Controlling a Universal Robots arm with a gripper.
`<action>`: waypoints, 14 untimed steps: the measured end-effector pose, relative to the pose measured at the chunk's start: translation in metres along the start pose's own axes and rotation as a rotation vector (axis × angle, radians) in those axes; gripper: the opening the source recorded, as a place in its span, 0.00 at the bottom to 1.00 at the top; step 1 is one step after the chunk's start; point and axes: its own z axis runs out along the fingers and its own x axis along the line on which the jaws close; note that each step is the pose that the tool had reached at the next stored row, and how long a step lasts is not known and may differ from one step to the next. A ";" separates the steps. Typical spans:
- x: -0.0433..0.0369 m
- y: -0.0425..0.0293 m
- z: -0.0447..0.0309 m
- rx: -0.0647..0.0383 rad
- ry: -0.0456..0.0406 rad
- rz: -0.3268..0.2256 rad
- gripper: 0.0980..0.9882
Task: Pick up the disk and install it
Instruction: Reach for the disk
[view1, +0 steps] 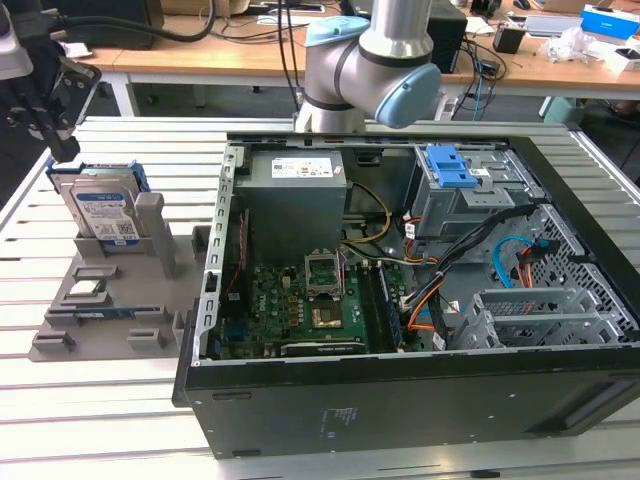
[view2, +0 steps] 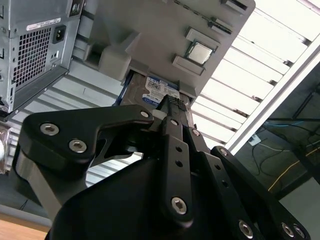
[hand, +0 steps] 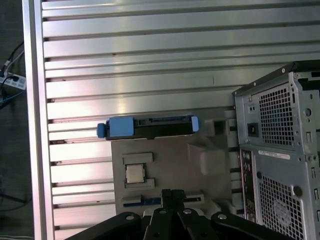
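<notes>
The disk (view1: 100, 212) stands upright in a slot of a grey holder (view1: 120, 330) on the slatted table, at the exterior view's left. It is silver-grey with a blue-and-white label and a blue carrier frame. My black gripper (view1: 66, 150) hangs just above the disk's top edge, toward the exterior view's left, and does not touch it. Its fingers look shut with nothing between them. In the first wrist view the disk (hand: 147, 127) shows edge-on beyond the gripper (hand: 172, 193). In the second wrist view the gripper (view2: 172, 106) points at the disk (view2: 156, 90).
An open computer case (view1: 400, 410) fills the middle and right of the exterior view, with a grey drive cage topped by a blue latch (view1: 450, 165). The holder also carries a square chip (view1: 88, 290) and a thin memory stick (view1: 100, 312). The arm's base (view1: 345, 70) stands behind the case.
</notes>
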 end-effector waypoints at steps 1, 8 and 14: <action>0.0013 -0.0001 -0.0001 0.000 0.0000 0.000 0.00; 0.0150 -0.0011 -0.0004 0.000 0.0000 0.000 0.00; 0.0248 -0.0018 -0.0007 0.000 0.0001 0.000 0.00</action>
